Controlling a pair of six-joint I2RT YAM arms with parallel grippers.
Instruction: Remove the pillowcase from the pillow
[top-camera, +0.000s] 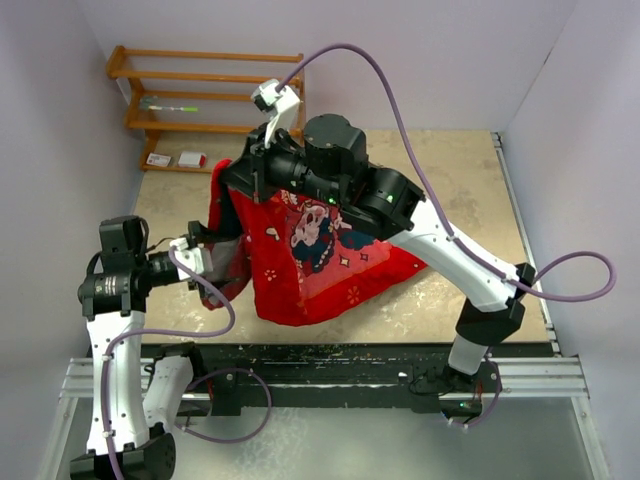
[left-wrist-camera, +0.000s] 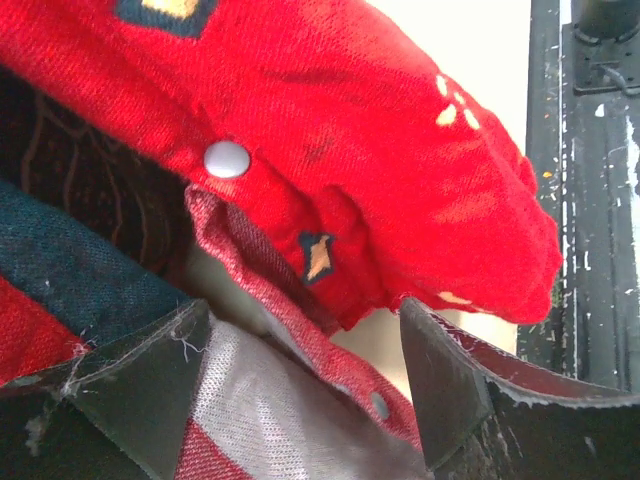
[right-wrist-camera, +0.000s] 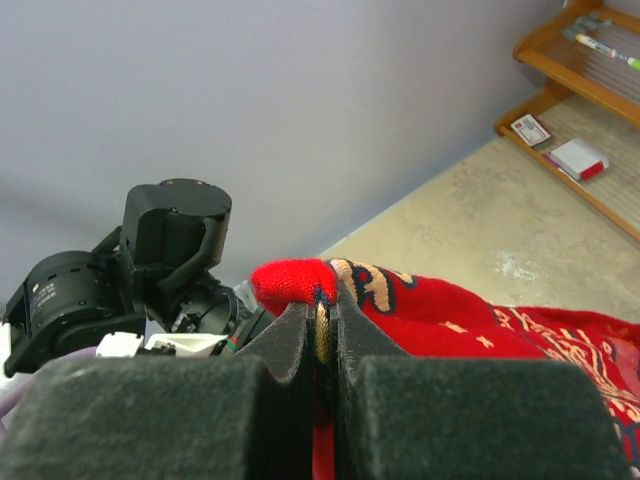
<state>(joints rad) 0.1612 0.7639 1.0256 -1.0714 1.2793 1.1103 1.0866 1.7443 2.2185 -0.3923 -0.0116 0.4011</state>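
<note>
Over the desk, right hand is clamping the pillowcase tight, left hand is closing around its hem.

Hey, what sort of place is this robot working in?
Most likely a robotics lab work cell, not a home: plain pale walls box in a beige table, the arms are bolted to a metal rail, and a small wooden rack stands at the back.
</note>
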